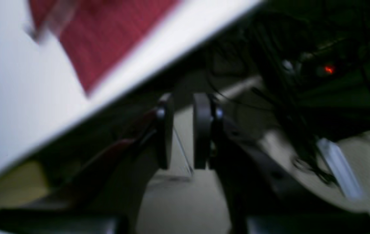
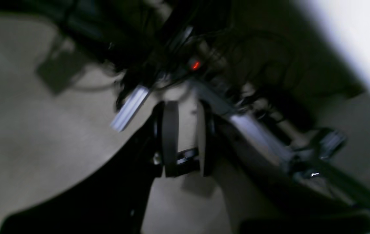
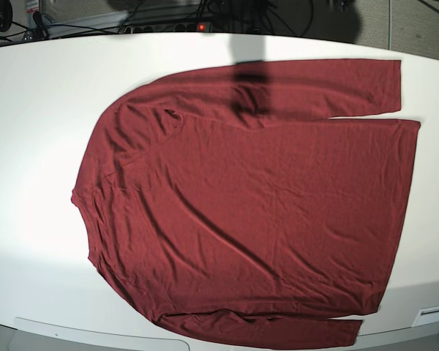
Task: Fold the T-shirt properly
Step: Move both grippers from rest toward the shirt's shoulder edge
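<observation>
— Both pincers first: what are they doing?

— Left gripper [image 1: 184,131] hangs off the table's edge with a narrow gap between its dark pads and nothing in it. Right gripper [image 2: 187,138] looks the same, jaws slightly apart and empty, over the pale floor [image 2: 35,156]. Neither shows in the base view.

— And the surface?

— White table [image 3: 44,110], broad and bare around the garment. Behind its far edge runs a dark tangle of cables [image 3: 168,18] with a small red light [image 3: 201,27] (the same glow turns up in both wrist views, blurred).

— Where's the T-shirt?

— T-shirt [image 3: 256,212] lies flat on the table, filling most of it, lightly wrinkled. Its long axis runs side to side in the base view: neckline and shoulders toward that view's left, hem toward its right. One sleeve stretches along the far side, the other lies along the near edge. A dark shadow crosses the far sleeve.

— Anything from the left wrist?

— A maroon corner on the white top, well apart from the pads.
</observation>
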Controlling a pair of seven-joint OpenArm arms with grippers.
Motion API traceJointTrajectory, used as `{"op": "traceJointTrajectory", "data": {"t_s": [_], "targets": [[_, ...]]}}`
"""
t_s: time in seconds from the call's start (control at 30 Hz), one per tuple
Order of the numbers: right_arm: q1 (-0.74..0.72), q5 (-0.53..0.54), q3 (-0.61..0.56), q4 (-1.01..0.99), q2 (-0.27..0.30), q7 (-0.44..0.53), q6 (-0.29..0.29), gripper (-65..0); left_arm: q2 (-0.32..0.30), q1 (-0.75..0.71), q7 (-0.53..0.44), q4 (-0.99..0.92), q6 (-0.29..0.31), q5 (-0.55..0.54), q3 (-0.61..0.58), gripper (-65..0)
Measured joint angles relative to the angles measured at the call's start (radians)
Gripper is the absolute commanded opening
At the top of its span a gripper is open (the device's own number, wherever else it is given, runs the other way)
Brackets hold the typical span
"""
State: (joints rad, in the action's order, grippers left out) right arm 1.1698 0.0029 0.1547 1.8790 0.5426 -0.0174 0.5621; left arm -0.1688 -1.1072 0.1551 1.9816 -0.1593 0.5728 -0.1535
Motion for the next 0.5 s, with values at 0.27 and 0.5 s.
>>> {"op": "traceJointTrajectory", "data": {"t_s": [0.27, 0.5], "targets": [[0.005, -0.002, 0.138, 0.184, 0.001, -0.049, 0.000, -53.5, 0.001, 0.164, 0.085, 0.039, 0.265, 0.223, -0.004, -53.8], [-0.025, -0.031, 0.172, 0.277, 0.001, -0.135, 0.004, -53.5, -0.046, 0.344, 0.225, 0.039, 0.396, 0.266, -0.005, -47.7]]}}
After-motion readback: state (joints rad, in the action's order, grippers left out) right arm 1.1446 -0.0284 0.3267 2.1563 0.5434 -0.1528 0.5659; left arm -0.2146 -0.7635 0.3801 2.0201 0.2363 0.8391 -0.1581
